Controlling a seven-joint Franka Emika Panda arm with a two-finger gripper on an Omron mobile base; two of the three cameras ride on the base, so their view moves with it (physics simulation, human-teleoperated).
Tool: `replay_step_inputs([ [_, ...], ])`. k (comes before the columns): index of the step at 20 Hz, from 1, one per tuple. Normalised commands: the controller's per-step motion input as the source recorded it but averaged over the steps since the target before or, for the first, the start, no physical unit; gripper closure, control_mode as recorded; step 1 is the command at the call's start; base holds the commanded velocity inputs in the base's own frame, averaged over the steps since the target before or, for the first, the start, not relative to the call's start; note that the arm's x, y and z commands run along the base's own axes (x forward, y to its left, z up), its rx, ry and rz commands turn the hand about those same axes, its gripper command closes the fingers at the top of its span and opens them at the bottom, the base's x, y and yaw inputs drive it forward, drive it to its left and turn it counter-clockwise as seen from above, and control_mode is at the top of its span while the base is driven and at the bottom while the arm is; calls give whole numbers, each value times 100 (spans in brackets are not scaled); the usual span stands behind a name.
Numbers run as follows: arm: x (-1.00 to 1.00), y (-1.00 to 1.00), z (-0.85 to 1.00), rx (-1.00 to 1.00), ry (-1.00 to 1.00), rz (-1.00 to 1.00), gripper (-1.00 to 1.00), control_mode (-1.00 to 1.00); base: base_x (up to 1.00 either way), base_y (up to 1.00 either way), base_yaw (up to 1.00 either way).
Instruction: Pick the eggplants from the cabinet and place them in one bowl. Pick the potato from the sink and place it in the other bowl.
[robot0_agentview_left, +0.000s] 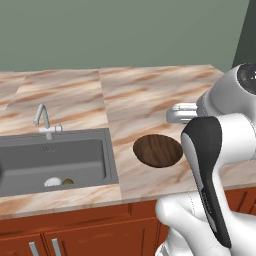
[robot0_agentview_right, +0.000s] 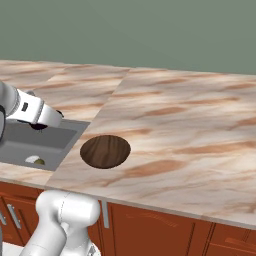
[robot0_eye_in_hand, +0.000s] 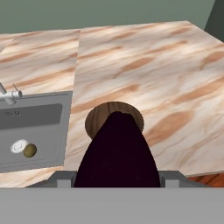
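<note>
An eggplant (robot0_eye_in_hand: 117, 153), dark purple-black, sits pinched between the fingers of the gripper (robot0_eye_in_hand: 117, 177) and covers the lower middle of the hand view. Beyond its tip lies the wide brown wooden bowl (robot0_eye_in_hand: 98, 117), partly hidden by the eggplant, and the gripper still hangs high up and well short of that bowl. In the right base view the gripper (robot0_agentview_right: 40, 125) shows at the left, over the edge of the sink, with a dark lump between its tips.

The bowl (robot0_agentview_left: 158, 150) rests on the marbled counter (robot0_agentview_left: 150, 100), just to the right of the sink (robot0_agentview_left: 30, 165). The potato (robot0_agentview_left: 68, 181) lies in the sink at its near edge, touching or just beside a small white round object (robot0_agentview_left: 52, 182) on its left. The faucet (robot0_agentview_left: 44, 120) stands at the far rim of the sink.

Reddish-brown cupboard doors (robot0_agentview_right: 150, 230) run below the counter. A green-grey wall (robot0_agentview_left: 125, 30) rises behind it.
</note>
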Motion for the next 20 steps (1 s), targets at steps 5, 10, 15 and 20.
replay_step_inputs([
  [5, 0, 0, 0, 0, 0, 0, 100, 100, 0, 0, 0],
  [10, 1, 0, 2, 2, 0, -2, 100, -100, 0, 0, 0],
  [15, 10, 0, 11, 14, 14, -7, 100, -100, 0, 0, 0],
  [20, 19, -2, 7, 10, 22, -7, 100, -100, 0, 0, 0],
])
